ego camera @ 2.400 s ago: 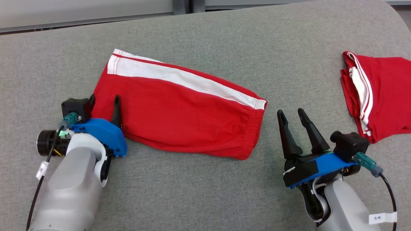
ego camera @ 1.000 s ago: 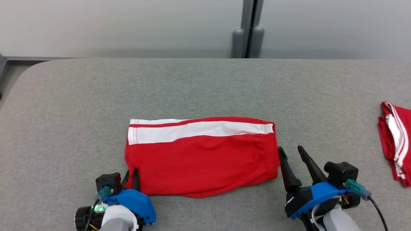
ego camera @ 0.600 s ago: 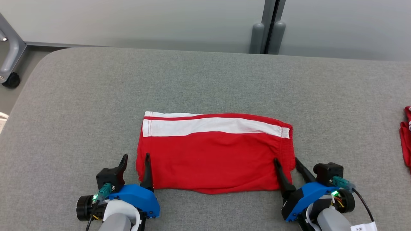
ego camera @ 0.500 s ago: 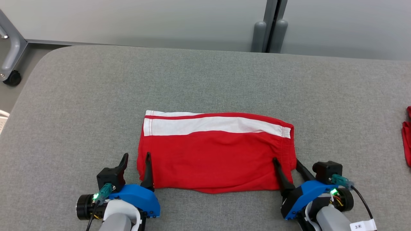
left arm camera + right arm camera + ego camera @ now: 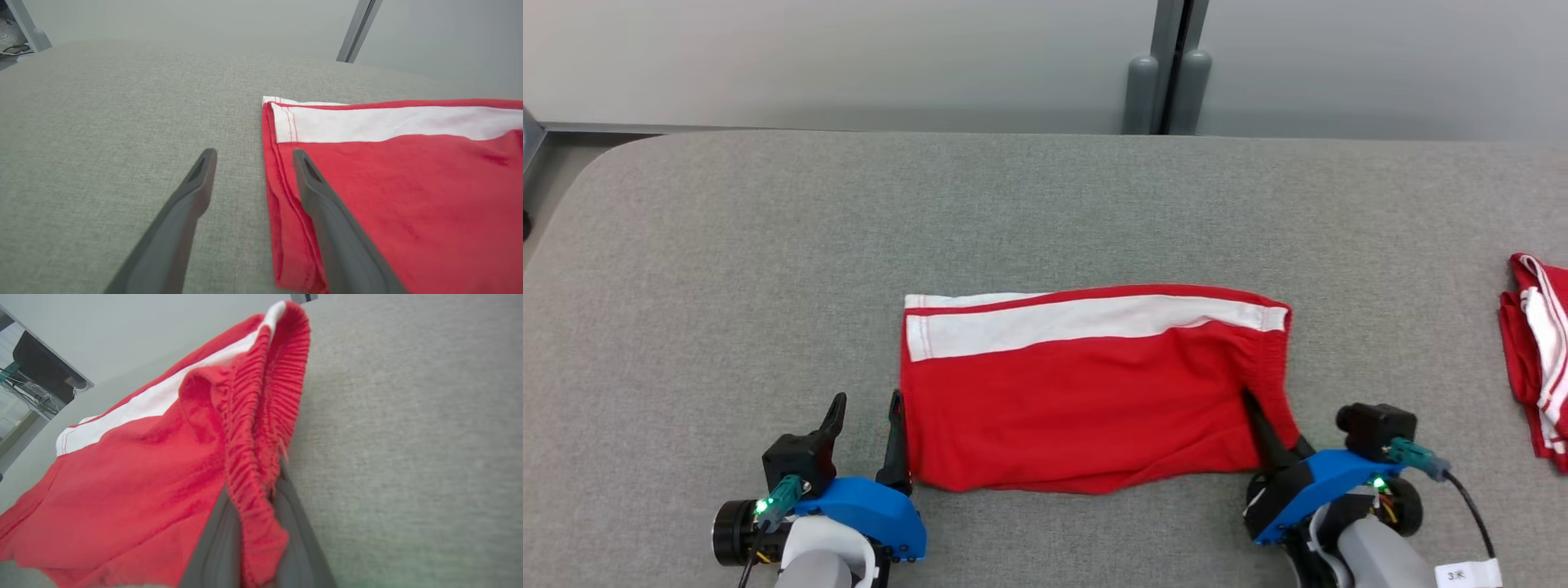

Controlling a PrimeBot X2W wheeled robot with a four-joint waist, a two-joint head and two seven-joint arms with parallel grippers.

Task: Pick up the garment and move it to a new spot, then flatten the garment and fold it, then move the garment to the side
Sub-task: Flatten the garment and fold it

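- Looking down from the head cam, the red garment (image 5: 1086, 408) lies folded flat in the middle of the grey fabric-covered counter (image 5: 768, 245), closer to the robot's edge than the far one.
- It has a wide white stripe (image 5: 1094, 318) running along its far long edge, left to right.
- The left pincer (image 5: 867, 400) sits at the garment's near-left corner with its fingers spread wide, not holding anything.
- In the left wrist view, that pincer (image 5: 254, 154) has one finger over bare counter and the other over the red cloth (image 5: 408, 196), with the garment's hemmed side edge in the gap between them. I can't tell if either finger actually touches the fabric.
- The right pincer (image 5: 1267, 425) is at the near-right corner, and it's clamped shut on the garment.
- The right wrist cam shows this best: both fingers of the pincer (image 5: 253, 506) are squeezed together with the ribbed elastic waistband (image 5: 261, 416) bunched between them. The rest of the cloth (image 5: 143, 477) spreads off to the left of that view.
- The corner at the right pincer is pulled up a little and wrinkled, while the left side lies flat.
- A second red-and-white garment (image 5: 1535, 351) sits folded at the counter's far right, well apart from the first.
- A pale wall with a grey post (image 5: 1168, 82) runs behind the counter.
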